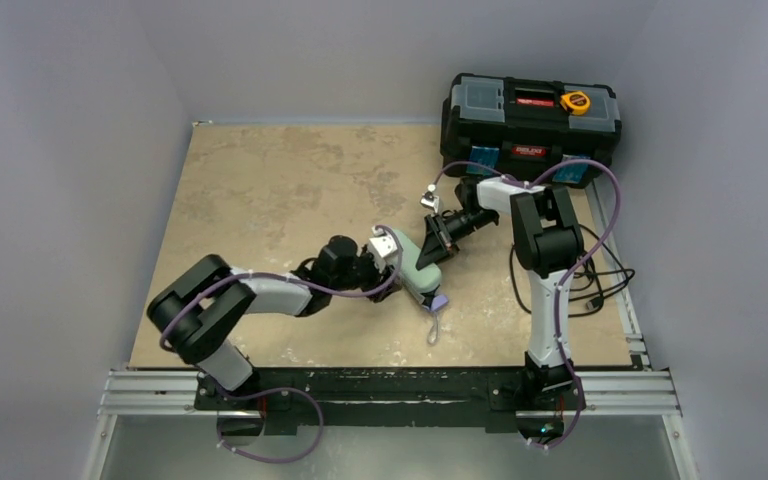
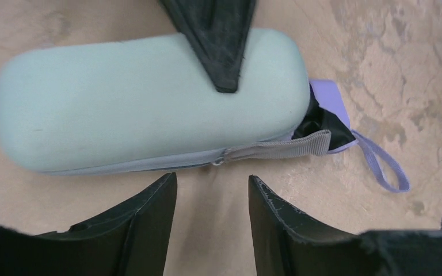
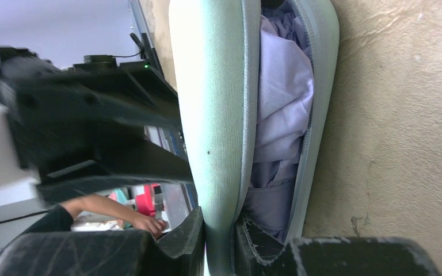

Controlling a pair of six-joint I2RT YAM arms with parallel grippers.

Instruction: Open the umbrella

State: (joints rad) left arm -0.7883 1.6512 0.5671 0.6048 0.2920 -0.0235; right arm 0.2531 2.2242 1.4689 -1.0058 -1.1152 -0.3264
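My right gripper (image 3: 218, 244) pinches the top flap of the half-unzipped sleeve (image 2: 144, 103); umbrella (image 3: 279, 115) inside it, mid table (image 1: 280, 180). My left gripper (image 2: 213, 218) is spread, just beside sleeve, holding nothing. Red label on toolbox (image 1: 530, 115) unreadable.

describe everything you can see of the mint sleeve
The sleeve is a pale mint, rounded oblong case of fine-woven fabric with a grey zip band along one side. It lies on the table between the arms, partly unzipped, lavender umbrella cloth showing inside, its handle and strap poking from one end. The right hand pinches its upper flap; the left hand is open beside it, apparently not touching.
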